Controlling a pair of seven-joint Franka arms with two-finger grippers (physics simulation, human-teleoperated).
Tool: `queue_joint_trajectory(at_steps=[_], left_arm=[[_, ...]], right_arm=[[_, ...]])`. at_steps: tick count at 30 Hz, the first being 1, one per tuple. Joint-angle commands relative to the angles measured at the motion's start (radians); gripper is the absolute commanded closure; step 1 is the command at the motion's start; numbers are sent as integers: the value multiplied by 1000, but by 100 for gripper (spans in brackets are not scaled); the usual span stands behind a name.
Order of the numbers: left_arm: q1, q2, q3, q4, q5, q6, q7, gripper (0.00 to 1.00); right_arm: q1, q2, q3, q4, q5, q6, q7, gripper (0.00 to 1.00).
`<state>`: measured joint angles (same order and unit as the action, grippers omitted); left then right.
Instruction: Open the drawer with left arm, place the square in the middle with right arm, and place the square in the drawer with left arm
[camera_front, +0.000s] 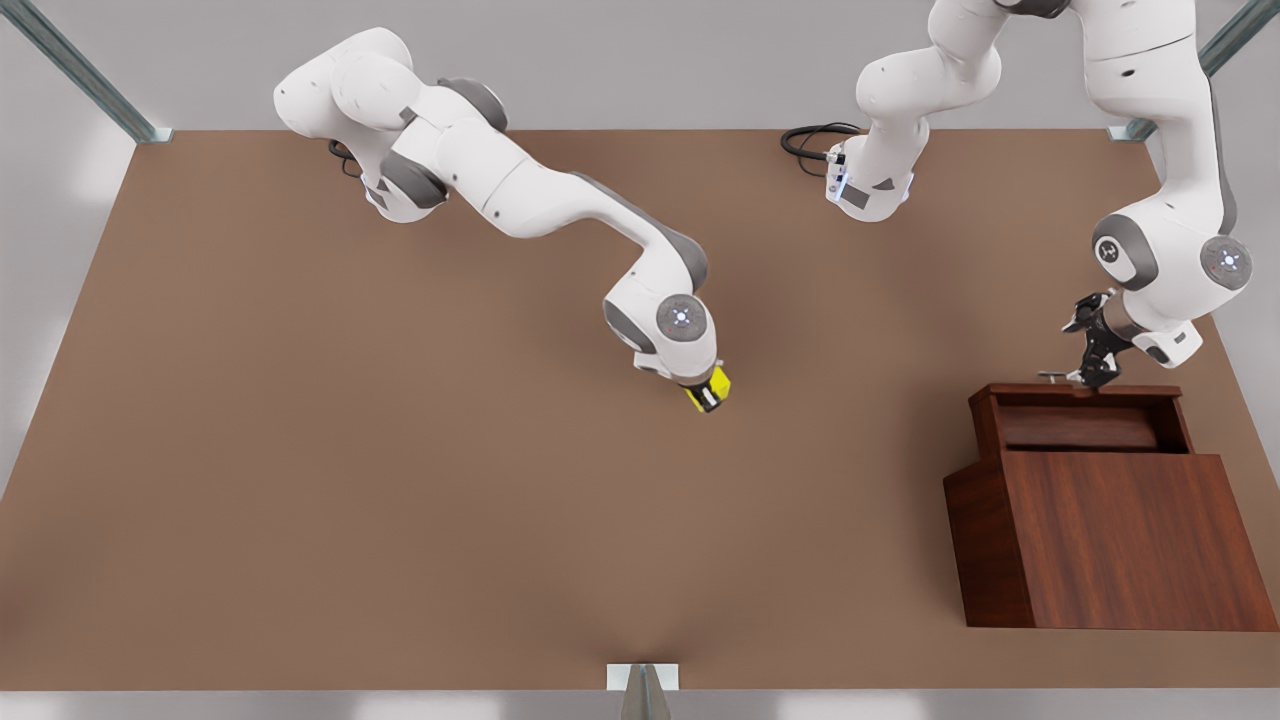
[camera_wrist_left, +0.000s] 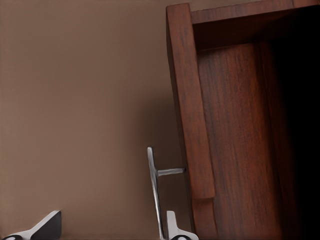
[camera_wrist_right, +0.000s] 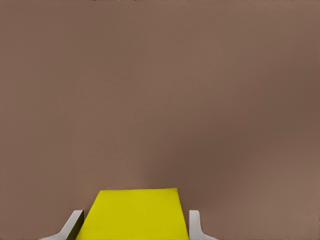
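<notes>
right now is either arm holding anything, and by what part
The right end effector holds the yellow square by two opposite sides. The left end effector, open at the drawer handle, holds nothing.

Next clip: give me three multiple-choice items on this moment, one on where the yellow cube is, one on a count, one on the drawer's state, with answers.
1. Where is the square?
A. In the drawer
B. Between the fingers of the right gripper, near the table's middle
C. On top of the cabinet

2. How many robot arms are there?
A. One
B. Two
C. Three

3. What state is the drawer in?
A. Pulled out, with nothing in it
B. Fully shut
C. Pulled out, with the cube inside

Answers:
1 B: the right wrist view shows the cube between its two fingertips, over the bare tabletop.
2 B: the front view shows two white arms.
3 A: the tray sticks out of the cabinet, the left gripper by its handle, fingers spread.
</notes>
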<state>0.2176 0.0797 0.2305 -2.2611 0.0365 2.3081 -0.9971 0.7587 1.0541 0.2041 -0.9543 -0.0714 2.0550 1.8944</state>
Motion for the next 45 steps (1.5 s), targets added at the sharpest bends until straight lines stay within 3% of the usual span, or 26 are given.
queue_joint_trajectory(at_steps=[1,4,12,14,18,20,21,23,25,27,29,32,36,37,39,45], left_arm=[[0,-1,0,0,0,-1,-2,0],[0,-3,0,0,0,-9,0,0],[0,-14,1,0,0,-53,-2,0],[0,-21,0,0,0,-70,-2,0],[-1,-55,-2,8,0,-128,-12,0],[-10,-93,-17,89,-15,-313,-58,0],[-12,-107,-80,161,-24,-439,-142,0],[-12,-97,-333,454,-38,-757,-338,0],[-14,-41,-529,566,-27,-750,-125,0],[-35,140,-723,788,-24,-742,411,0],[-201,288,-723,900,31,-609,565,0],[-415,442,-724,922,178,-473,551,0],[-468,477,-723,824,194,-346,636,0],[-468,480,-717,750,180,-259,882,0],[-514,492,-679,647,194,-81,922,0],[-520,496,-649,542,188,-4,1103,0]], right_arm=[[1,0,0,-3,-1,-4,-9,16],[-1,0,1,-3,4,-9,-52,0],[-48,-48,15,0,12,-61,-162,0],[-120,-198,18,-29,-1,-190,-379,0],[-459,-511,20,-314,2,-196,-983,0],[-657,-637,20,-402,4,-265,-1328,0],[-700,-663,20,-403,4,-308,-1406,0],[-800,-755,21,-442,9,-397,-1611,0],[-828,-835,20,-537,16,-365,-1631,0],[-848,-945,20,-685,18,-300,-1641,0],[-883,-928,15,-658,39,-299,-1739,0],[-889,-869,17,-572,42,-323,-1756,0],[-886,-818,18,-503,68,-365,-1753,0],[-886,-818,18,-503,68,-365,-1752,0],[-883,-812,18,-505,67,-360,-1750,0],[-886,-810,18,-506,68,-357,-1752,0]])
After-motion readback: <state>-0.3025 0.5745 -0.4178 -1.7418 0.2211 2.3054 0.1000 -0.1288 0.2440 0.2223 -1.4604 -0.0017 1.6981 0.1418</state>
